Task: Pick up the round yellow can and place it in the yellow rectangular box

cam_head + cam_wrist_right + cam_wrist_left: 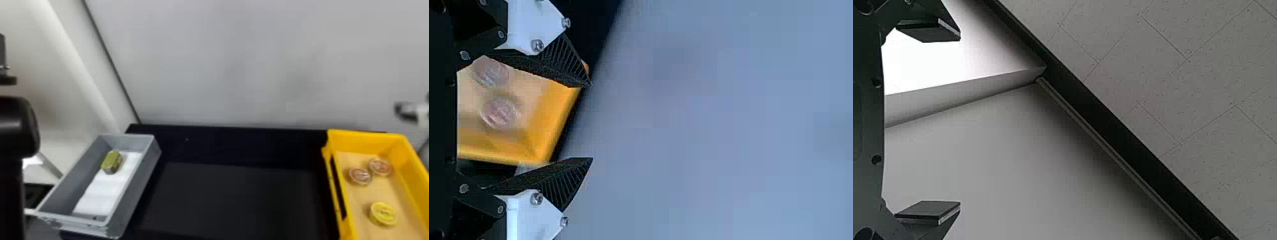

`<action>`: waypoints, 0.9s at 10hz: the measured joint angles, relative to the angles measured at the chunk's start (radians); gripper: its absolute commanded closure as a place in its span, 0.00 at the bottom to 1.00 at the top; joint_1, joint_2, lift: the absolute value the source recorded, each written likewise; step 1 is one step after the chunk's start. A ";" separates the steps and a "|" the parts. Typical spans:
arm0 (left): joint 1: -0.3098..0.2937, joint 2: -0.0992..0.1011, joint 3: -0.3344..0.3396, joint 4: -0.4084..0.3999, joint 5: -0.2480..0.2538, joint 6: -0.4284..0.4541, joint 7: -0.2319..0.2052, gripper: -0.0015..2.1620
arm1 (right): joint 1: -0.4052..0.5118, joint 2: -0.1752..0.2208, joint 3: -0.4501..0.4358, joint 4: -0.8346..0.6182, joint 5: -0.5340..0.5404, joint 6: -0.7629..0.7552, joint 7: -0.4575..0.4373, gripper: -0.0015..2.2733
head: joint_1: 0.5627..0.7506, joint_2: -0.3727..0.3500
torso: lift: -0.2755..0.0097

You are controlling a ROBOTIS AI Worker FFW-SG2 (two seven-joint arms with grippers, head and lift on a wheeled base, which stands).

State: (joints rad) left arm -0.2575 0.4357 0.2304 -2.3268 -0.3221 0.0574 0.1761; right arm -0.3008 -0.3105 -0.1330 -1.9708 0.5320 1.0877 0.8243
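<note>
Head view: round yellow can (384, 213) sits on the floor of the yellow rectangular box (364, 140), near end, so placing looks done; left wrist view: left pincer (960, 120) spread, nothing between its fingers; right wrist view: right pincer (591, 122) spread and empty, two reddish cans (500, 112) lying beyond it in the box; risk: lowering that arm carelessly could clip a wall or grab a reddish can; yellow can lies well apart from both pincers, nearer the right.
</note>
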 measured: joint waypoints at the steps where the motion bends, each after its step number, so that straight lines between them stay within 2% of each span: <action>1: 0.000 -0.003 0.000 0.000 0.000 0.001 0.000 0.04 | -0.044 0.000 0.042 -0.122 0.071 0.017 -0.077 0.17 | 0.75 0.78 | 0.96; 2: 0.000 -0.006 0.002 0.000 0.000 0.001 0.000 0.04 | -0.076 0.003 0.083 -0.217 0.101 0.009 -0.185 0.17 | 0.75 0.78 | 0.96; 3: 0.002 -0.009 0.005 0.000 0.000 0.000 0.001 0.04 | -0.095 0.004 0.120 -0.295 0.075 -0.015 -0.351 0.17 | 0.75 0.78 | 0.96; 4: 0.008 -0.012 0.010 -0.001 0.000 -0.003 0.001 0.04 | -0.097 0.004 0.150 -0.357 -0.019 -0.047 -0.585 0.17 | 0.75 0.78 | 0.96; 6: 0.028 -0.018 0.030 -0.006 0.000 -0.005 0.002 0.04 | -0.084 0.003 0.190 -0.411 -0.227 -0.143 -0.948 0.18 | 0.75 0.78 | 0.96; 7: 0.036 -0.021 0.039 -0.009 0.000 -0.007 0.003 0.04 | -0.081 0.002 0.199 -0.416 -0.284 -0.189 -1.026 0.18 | 0.75 0.78 | 0.96; 8: 0.041 -0.024 0.043 -0.010 0.000 -0.008 0.003 0.04 | -0.084 -0.002 0.204 -0.416 -0.311 -0.227 -1.051 0.18 | 0.75 0.78 | 0.96; 9: 0.043 -0.027 0.044 -0.011 0.000 -0.009 0.004 0.04 | -0.085 -0.018 0.205 -0.414 -0.319 -0.281 -1.061 0.13 | 0.75 0.78 | 0.96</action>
State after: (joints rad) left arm -0.2147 0.4090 0.2748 -2.3374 -0.3221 0.0485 0.1797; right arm -0.3858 -0.3281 0.0724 -2.3845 0.2125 0.8072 -0.2364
